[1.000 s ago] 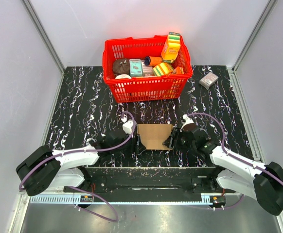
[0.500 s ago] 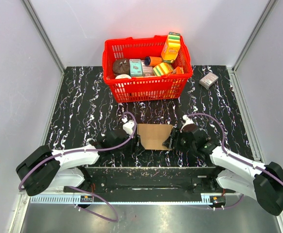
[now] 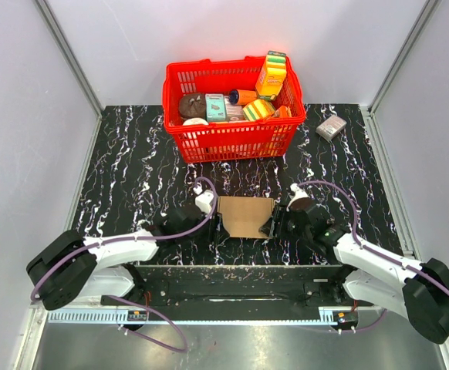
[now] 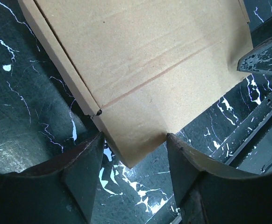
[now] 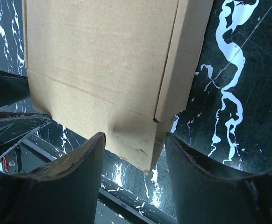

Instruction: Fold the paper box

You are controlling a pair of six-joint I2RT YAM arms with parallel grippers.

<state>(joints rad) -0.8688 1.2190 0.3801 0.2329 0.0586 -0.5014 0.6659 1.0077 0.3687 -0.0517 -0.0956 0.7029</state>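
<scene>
The paper box (image 3: 245,216) is a flat brown cardboard piece lying on the black marble table between my two grippers. My left gripper (image 3: 219,225) is at its near-left corner. In the left wrist view that corner (image 4: 131,149) pokes between the wide-set jaws of the gripper (image 4: 134,135), and both fingertips (image 4: 97,140) touch its edges. My right gripper (image 3: 271,226) is at the near-right corner. In the right wrist view the gripper (image 5: 133,135) pinches that corner, and the box (image 5: 103,60) shows a small dent there. A side flap (image 5: 182,56) lies folded over the top.
A red basket (image 3: 232,142) full of printed packages stands behind the box. A small grey-pink box (image 3: 332,127) lies at the back right. The table's front edge and a metal rail (image 3: 240,271) run just below both grippers.
Both grippers' jaws eased apart slightly and closed back on the box corners. The left gripper stayed almost where it was. The box stays in place.
</scene>
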